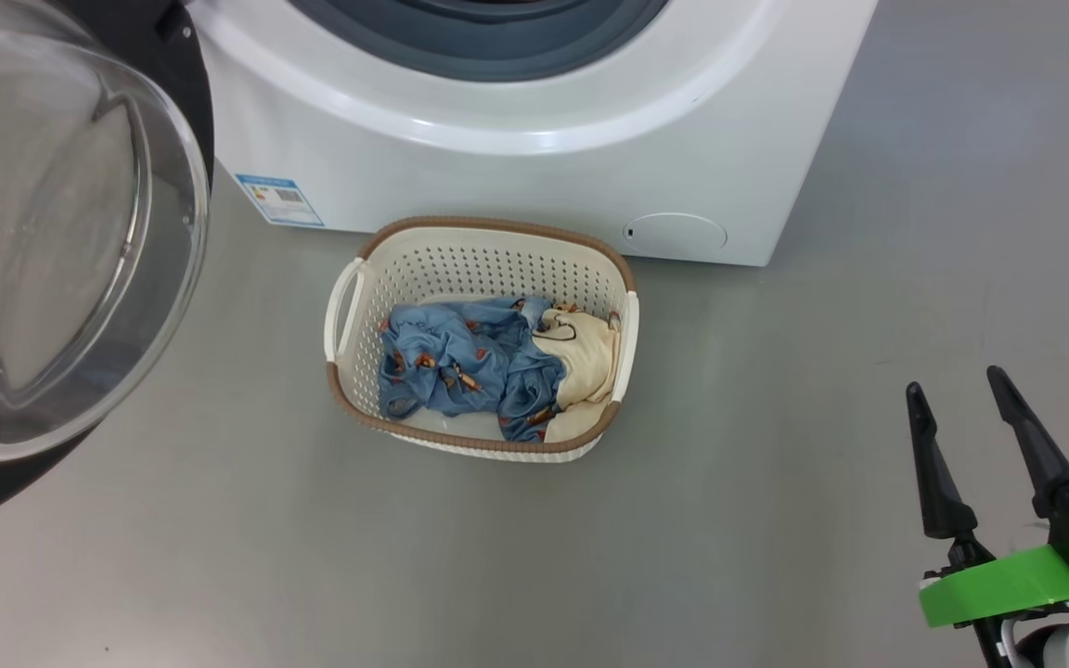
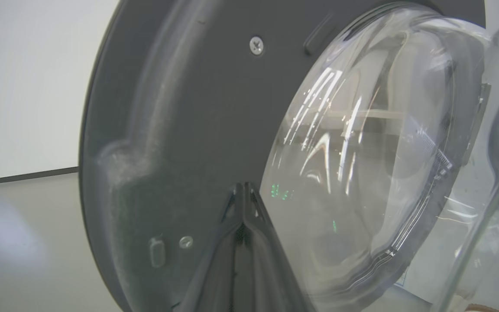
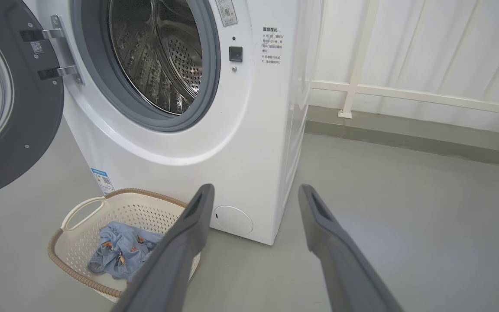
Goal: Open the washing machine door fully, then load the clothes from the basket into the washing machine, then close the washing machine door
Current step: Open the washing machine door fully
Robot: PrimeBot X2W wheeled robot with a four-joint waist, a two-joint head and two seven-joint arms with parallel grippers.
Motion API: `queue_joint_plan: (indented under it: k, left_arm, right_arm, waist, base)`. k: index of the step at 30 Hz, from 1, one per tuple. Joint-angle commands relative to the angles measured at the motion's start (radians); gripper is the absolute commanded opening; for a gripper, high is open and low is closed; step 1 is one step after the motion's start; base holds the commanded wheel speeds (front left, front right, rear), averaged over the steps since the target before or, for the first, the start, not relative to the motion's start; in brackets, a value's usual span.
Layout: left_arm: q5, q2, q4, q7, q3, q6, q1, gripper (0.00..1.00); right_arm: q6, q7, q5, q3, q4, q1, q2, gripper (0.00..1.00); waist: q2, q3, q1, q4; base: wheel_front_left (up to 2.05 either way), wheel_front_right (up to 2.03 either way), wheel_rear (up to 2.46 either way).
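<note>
While the washing machine door (image 1: 61, 241) is hanging swung out to the left of the washing machine (image 1: 534, 176), the left gripper (image 2: 243, 190) is pointing, fingers pressed together, at the door's dark inner rim just beside the domed glass; whether it is touching is impossible to tell. The right gripper (image 1: 954, 382) is hovering spread wide and empty above the floor (image 1: 776, 464), well to the right of the basket (image 1: 488, 227). That basket is sitting on the floor just in front of the machine and holding the clothes (image 1: 460, 362), the blue printed garment lying against the cream-yellow one.
</note>
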Motion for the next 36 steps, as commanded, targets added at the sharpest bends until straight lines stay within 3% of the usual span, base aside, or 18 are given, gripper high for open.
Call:
queue_joint_plan:
  k: [1,10,16,25,35,36]
  left_arm:
    - [0.019,0.036,-0.038,-0.005,0.042,-0.009,0.021,0.0]
    - [0.124,-0.137,-0.259,-0.005,0.042,-0.036,0.205,0.0]
    - [0.182,-0.201,-0.379,-0.005,-0.04,-0.046,0.309,0.0]
    - [0.178,-0.224,-0.442,0.0,-0.242,-0.068,0.404,0.0]
    - [0.154,-0.218,-0.431,0.063,-0.329,-0.108,0.412,0.0]
    - [0.152,-0.217,-0.43,0.071,-0.335,-0.113,0.409,0.2]
  right_arm:
    - [0.002,-0.012,0.001,0.03,-0.019,-0.018,0.0,1.0]
    - [0.002,-0.012,0.003,0.048,-0.007,0.008,0.012,1.0]
    - [0.002,-0.012,0.0,0.041,-0.007,0.036,0.023,1.0]
    - [0.002,-0.012,-0.007,0.049,-0.017,0.089,0.043,1.0]
    - [0.002,-0.012,-0.015,0.071,-0.032,0.11,0.058,1.0]
    - [0.002,-0.012,-0.016,0.073,-0.034,0.109,0.059,1.0]
  waist:
    - [0.0,-0.013,0.0,-0.006]
    - [0.0,-0.086,0.0,-0.022]
    - [0.0,-0.125,0.0,-0.017]
    - [0.0,-0.189,0.0,-0.032]
    - [0.0,-0.222,0.0,-0.102]
    - [0.0,-0.223,0.0,-0.111]
  base:
    - [0.0,0.0,0.0]
    - [0.0,0.0,0.0]
    - [0.0,0.0,0.0]
    - [0.0,0.0,0.0]
    - [0.0,0.0,0.0]
    - [0.0,0.0,0.0]
